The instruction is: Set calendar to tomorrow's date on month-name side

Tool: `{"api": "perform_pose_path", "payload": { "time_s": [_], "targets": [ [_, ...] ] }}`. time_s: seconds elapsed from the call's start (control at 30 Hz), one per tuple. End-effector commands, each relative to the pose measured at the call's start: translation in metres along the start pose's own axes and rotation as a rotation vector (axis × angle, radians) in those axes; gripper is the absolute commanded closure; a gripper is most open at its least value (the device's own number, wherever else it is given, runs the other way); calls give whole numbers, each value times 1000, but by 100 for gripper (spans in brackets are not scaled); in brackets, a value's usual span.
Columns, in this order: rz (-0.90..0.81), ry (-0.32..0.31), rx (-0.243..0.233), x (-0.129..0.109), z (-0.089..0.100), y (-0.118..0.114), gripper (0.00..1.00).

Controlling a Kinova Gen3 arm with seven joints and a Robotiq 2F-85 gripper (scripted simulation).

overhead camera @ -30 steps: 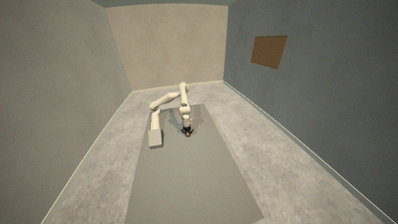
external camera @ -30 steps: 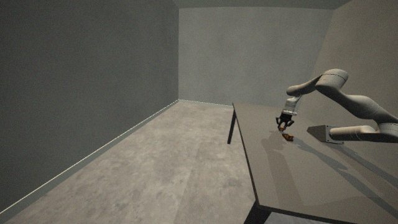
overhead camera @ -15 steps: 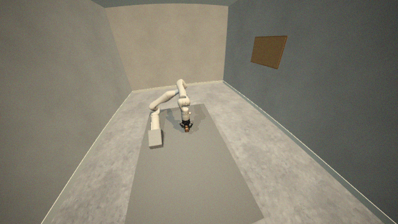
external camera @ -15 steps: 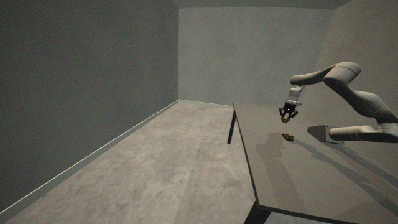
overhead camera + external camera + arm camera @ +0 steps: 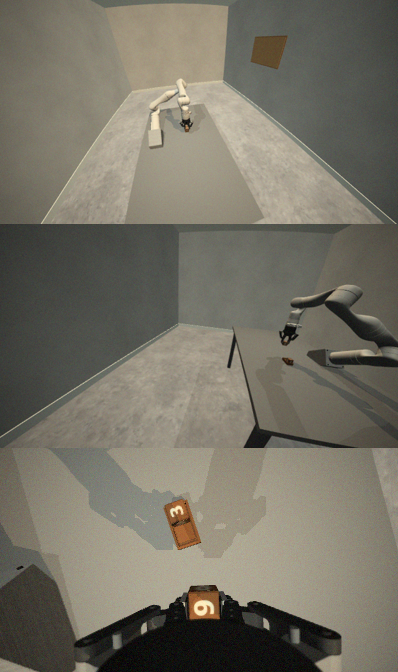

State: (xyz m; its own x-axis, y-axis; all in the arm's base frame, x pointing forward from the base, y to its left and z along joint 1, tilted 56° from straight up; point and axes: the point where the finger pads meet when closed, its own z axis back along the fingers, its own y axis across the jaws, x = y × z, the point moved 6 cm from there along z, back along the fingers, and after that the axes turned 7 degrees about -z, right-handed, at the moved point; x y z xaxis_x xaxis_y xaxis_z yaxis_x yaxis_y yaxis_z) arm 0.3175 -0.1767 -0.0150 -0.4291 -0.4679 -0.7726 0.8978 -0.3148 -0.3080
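One cube [image 5: 203, 603] is clamped between the fingers of the gripper [image 5: 204, 610] and is carried in the air, well above the tabletop [image 5: 280, 398]. The tray [image 5: 182, 524] is seen flat on the tabletop below and ahead of the gripper, with the other cube [image 5: 176, 511] at one end and the neighbouring slot vacant.

The step in hand is judged to be re-seating the carried cube with a new face outward. A turn of the cube is thought to be needed before lowering; it should be aligned squarely with the vacant slot, brought down slowly beside the seated cube, and released only when flat on the tray's floor, so the tray is not nudged.

In the wrist view the digits are legible: a 3 on the seated cube, a 9 or 6 on the held one. In the exterior view height above the tray is shown, but no digits. In the top view the tray is hidden beneath the gripper.
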Motion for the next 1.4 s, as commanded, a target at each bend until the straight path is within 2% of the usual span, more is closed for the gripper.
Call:
{"api": "perform_pose_path", "payload": {
  "time_s": [0.0, 0.67, 1.37],
  "targets": [
    [-1, -1, 2, 0, 1, 0, 72],
    [-83, 1, 0, 1, 0, 0, 72],
    [-448, 7, -7, 2, -1, -3, 72]
  ]
}}
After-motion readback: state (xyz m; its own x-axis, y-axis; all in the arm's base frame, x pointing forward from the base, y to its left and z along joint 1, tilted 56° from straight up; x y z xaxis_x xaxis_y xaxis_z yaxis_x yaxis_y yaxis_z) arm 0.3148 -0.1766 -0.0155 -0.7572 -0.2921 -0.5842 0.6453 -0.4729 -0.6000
